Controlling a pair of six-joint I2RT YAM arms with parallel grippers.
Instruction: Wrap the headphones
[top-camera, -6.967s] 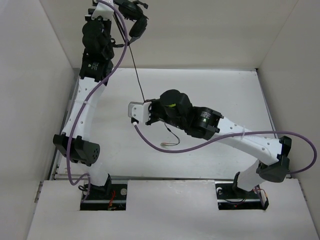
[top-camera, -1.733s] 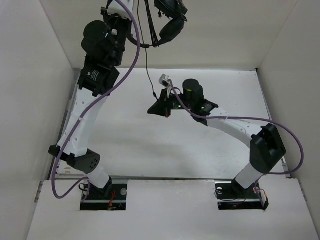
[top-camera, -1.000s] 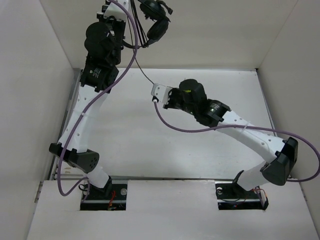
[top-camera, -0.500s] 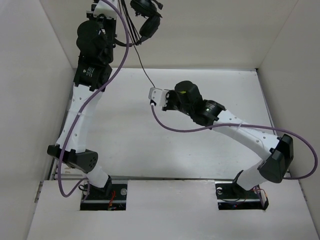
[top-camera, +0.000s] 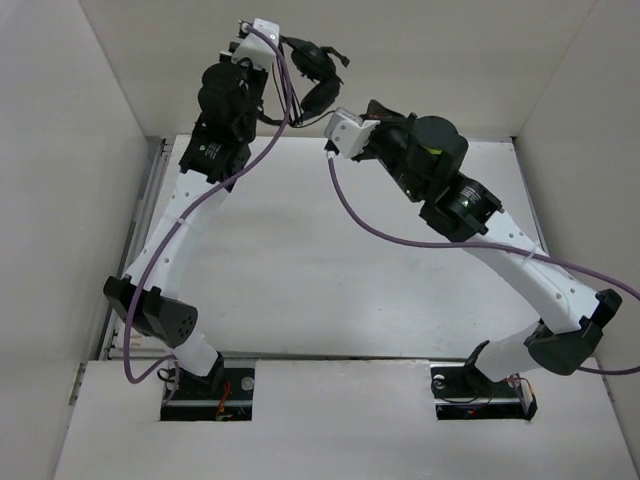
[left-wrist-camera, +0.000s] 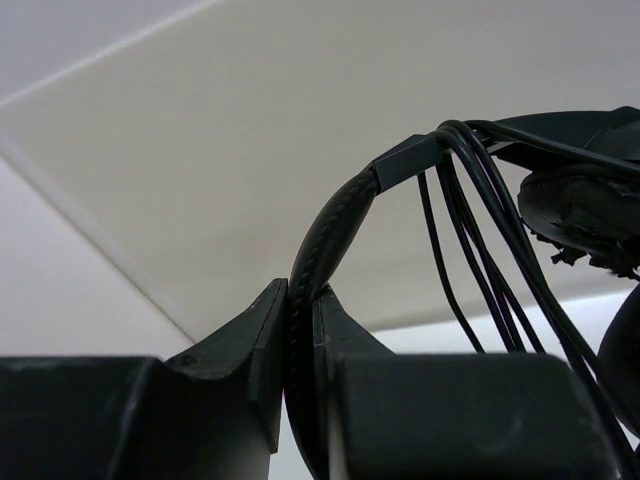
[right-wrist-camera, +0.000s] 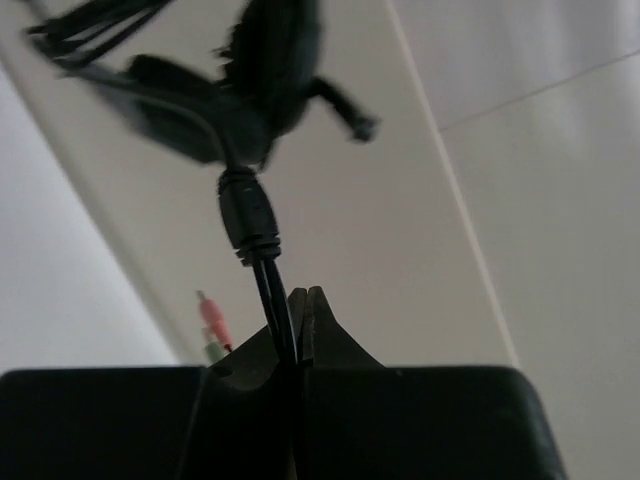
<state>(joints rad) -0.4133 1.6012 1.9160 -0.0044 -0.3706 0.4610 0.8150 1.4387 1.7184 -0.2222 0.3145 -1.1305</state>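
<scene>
The black headphones (top-camera: 316, 80) hang in the air at the far side, held by my left gripper (top-camera: 278, 45). In the left wrist view this gripper (left-wrist-camera: 300, 300) is shut on the padded headband (left-wrist-camera: 335, 225). Several turns of thin black cable (left-wrist-camera: 475, 210) lie over the band, and an earcup (left-wrist-camera: 585, 200) shows at the right. My right gripper (top-camera: 340, 127) is raised close beside the headphones. In the right wrist view it (right-wrist-camera: 297, 305) is shut on the cable (right-wrist-camera: 270, 290) just below its thick junction (right-wrist-camera: 246, 215). The red and green plugs (right-wrist-camera: 212, 330) dangle beside it.
The white table (top-camera: 300, 270) lies below both raised arms, with white walls (top-camera: 60, 150) on three sides. Purple arm cables (top-camera: 400, 240) loop off both wrists. The arm bases (top-camera: 200, 385) stand at the near edge.
My right gripper has risen and moved far and right, up to the headphones, with the cable in it. My left arm has swung the headphones a little to the right and lower.
</scene>
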